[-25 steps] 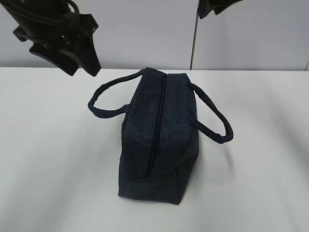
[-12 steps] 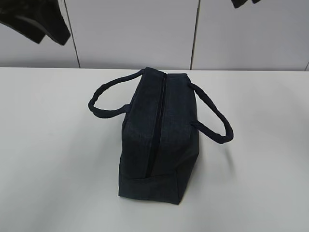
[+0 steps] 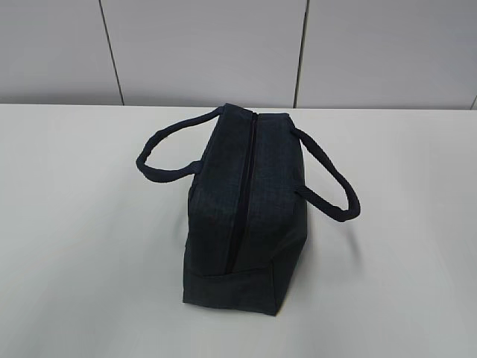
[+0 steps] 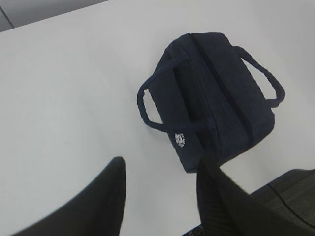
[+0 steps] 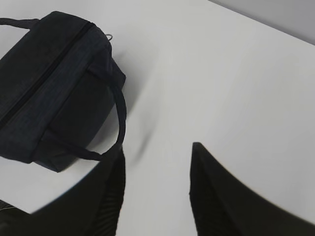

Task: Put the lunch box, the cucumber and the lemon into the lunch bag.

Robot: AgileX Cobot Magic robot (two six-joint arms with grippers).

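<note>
The lunch bag (image 3: 246, 216) stands alone in the middle of the white table, dark navy, with its long top zipper (image 3: 242, 194) closed and a loop handle lying out to each side. It also shows in the left wrist view as lunch bag (image 4: 211, 108) and in the right wrist view as lunch bag (image 5: 49, 83), with a silver ring pull (image 5: 109, 36) at its far end. My left gripper (image 4: 160, 164) hangs open high above the table, near the bag, and holds nothing. My right gripper (image 5: 157, 152) is open and empty too. The lunch box, the cucumber and the lemon are out of view.
The white table (image 3: 82, 246) stretches bare to both sides of the bag. A grey panelled wall (image 3: 201, 52) closes the back. A dark ribbed surface (image 4: 290, 196) fills the lower right corner of the left wrist view.
Both arms have risen out of the top of the exterior view, the left one toward the upper left. The bag has not moved.
</note>
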